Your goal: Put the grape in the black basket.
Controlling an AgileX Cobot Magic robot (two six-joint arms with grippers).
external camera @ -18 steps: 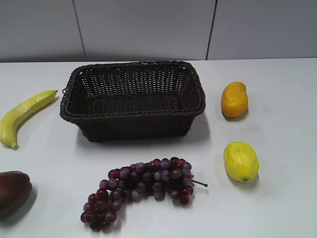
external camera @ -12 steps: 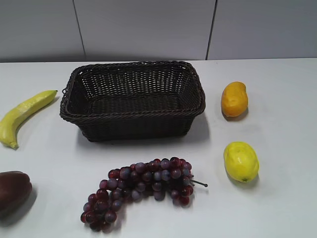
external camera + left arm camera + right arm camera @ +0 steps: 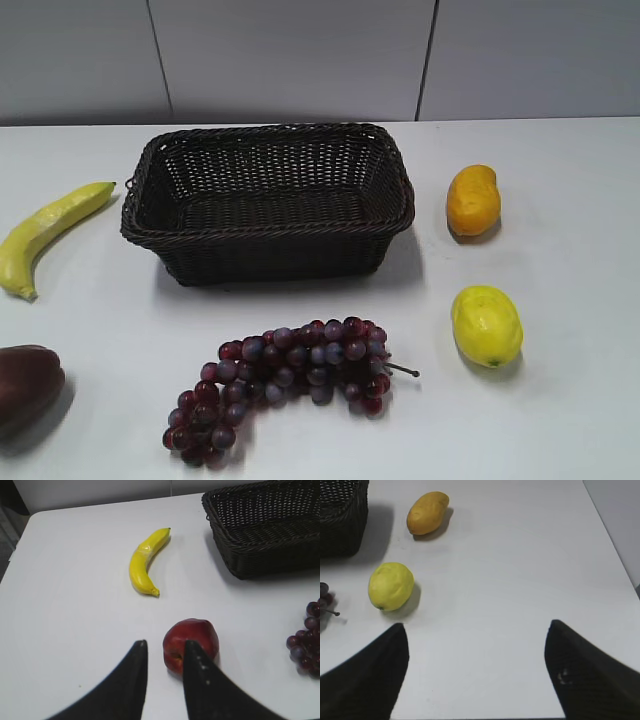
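Observation:
The grape, a long bunch of dark red-purple berries with a thin stem, lies on the white table in front of the black basket. The woven basket stands empty at the table's middle. Neither gripper shows in the exterior view. In the left wrist view my left gripper has a narrow gap and holds nothing; the grape is at the right edge and the basket at the top right. In the right wrist view my right gripper is wide open and empty over bare table; a few grapes show at the left edge.
A yellow banana lies left of the basket. A dark maroon fruit sits at the front left, just beyond my left fingertips. An orange mango and a yellow lemon lie right of the basket.

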